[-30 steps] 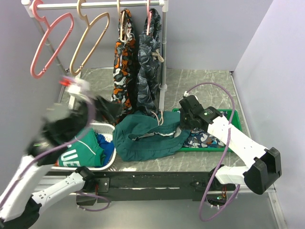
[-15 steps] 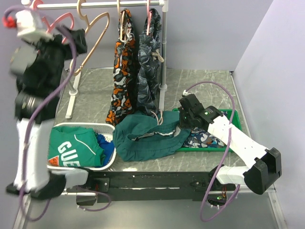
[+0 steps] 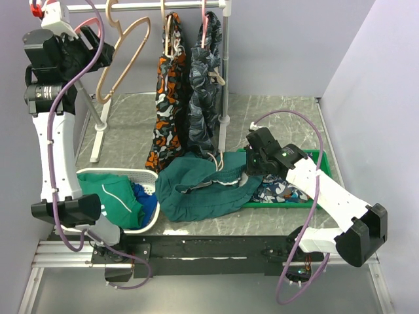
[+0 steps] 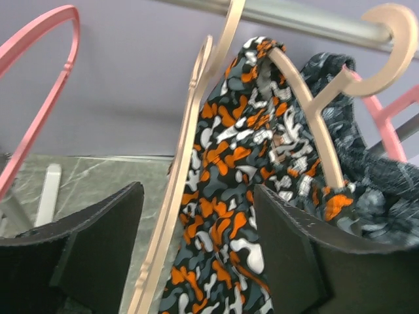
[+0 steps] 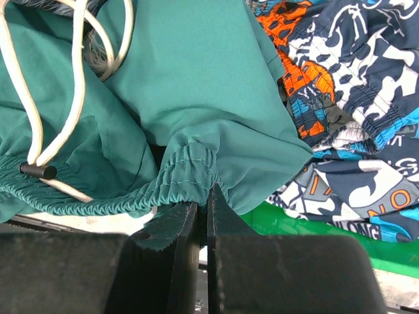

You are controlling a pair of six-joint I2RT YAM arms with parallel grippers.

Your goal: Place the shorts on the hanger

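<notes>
Left hand (image 4: 196, 219) hangs released astride the hanger (image 4: 185, 157) on the rail (image 4: 314, 16), likely to unhook it, while right hand (image 5: 204, 212) grasps the shorts (image 5: 196, 85) by the waistband (image 5: 131, 196), keeping it presented.

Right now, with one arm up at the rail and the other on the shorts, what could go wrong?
The left gripper stands open astride the tan hanger's thin limb; closing off-centre could set it swinging into the pink hanger. The right gripper pinches only a small fold of the teal shorts' waistband, which may slip on lifting. Their loose white drawstring could snag.
</notes>
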